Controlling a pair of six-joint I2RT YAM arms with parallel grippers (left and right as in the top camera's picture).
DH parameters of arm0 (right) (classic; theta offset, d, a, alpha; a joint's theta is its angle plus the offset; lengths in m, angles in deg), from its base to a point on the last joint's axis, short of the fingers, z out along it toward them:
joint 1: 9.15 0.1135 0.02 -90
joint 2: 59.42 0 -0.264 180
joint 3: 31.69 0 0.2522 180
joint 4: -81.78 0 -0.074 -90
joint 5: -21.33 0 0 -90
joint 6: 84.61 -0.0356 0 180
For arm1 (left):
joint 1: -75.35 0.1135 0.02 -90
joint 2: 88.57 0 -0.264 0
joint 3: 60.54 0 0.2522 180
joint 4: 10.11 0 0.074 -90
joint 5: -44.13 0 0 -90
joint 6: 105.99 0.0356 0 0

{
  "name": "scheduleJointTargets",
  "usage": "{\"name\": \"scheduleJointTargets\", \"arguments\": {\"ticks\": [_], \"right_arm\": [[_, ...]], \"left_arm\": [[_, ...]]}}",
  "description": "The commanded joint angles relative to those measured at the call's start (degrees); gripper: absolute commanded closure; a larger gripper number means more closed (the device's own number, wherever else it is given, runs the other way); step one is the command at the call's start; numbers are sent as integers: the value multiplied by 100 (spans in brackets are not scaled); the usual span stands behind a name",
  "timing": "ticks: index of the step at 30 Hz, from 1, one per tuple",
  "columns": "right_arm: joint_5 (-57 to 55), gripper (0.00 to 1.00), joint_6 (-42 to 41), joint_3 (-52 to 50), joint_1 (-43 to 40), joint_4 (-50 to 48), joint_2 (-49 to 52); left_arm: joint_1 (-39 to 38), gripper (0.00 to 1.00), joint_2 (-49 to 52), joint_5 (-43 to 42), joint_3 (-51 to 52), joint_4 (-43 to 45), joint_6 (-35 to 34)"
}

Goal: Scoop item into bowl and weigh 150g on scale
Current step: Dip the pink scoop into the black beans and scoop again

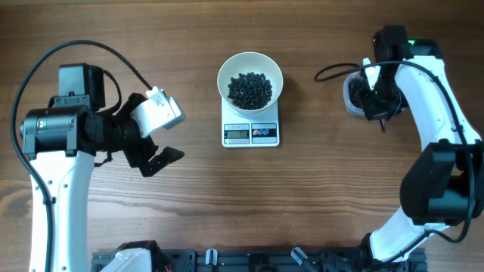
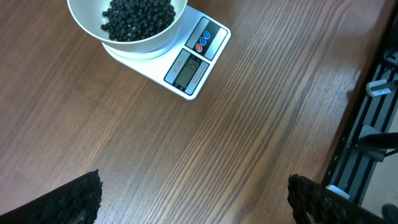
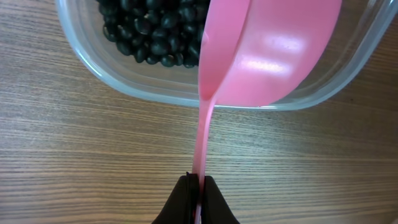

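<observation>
- many tiny black beads (image 1: 250,89) lie heaped in the white bowl (image 1: 224,75), which sits on the scale (image 1: 250,134) at the middle of the table. more fill the clear tub (image 3: 124,78) on the right side, under the right arm.
- each bead looks hard, round and smooth, so the lot will likely pour like loose grain, roll off a tilted scoop and scatter on the wood. a single bead is light and too small for the fingers, so they want lifting by the scoopful.
- the pink scoop (image 3: 280,50) is the thing to hold. the right gripper (image 3: 197,193) is clamped tight partway along its thin handle, seen edge-on, with the cup over the tub's near wall. only the cup's underside shows, so whether it is loaded cannot be told.
- a thin plastic handle gripped partway along may flex or twist, so a slow, level carry seems wise.
- the left gripper (image 2: 196,208) hangs spread wide and grasps nothing, over the wood left of the scale and well apart from it.
- only wood shows between tub and bowl. a black cable (image 1: 333,72) loops just beside the tub, and the bowl's rim stands above the scale, so the scoop would have to clear it.
- the scale's display faces the front edge; its digits are too small to read.
</observation>
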Motion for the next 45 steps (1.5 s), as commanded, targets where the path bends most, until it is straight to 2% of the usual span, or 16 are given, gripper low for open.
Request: {"name": "scheduleJointTargets", "arguments": {"ticks": [1,4,14,30,45], "right_arm": [[-149,96,-94,74,-7,39,46],[-411,96,-50,79,-7,2,46],[-267,96,197,61,0,-199,313],[1401,96,774,74,76,-103,380],[3145,96,852,70,-1207,-205,380]], "left_arm": [[24,0,-63,-149,-122,-2,116],[24,0,-63,-149,-122,-2,114],[24,0,-63,-149,-122,-2,116],[24,0,-63,-149,-122,-2,116],[24,0,-63,-149,-122,-2,116]]}}
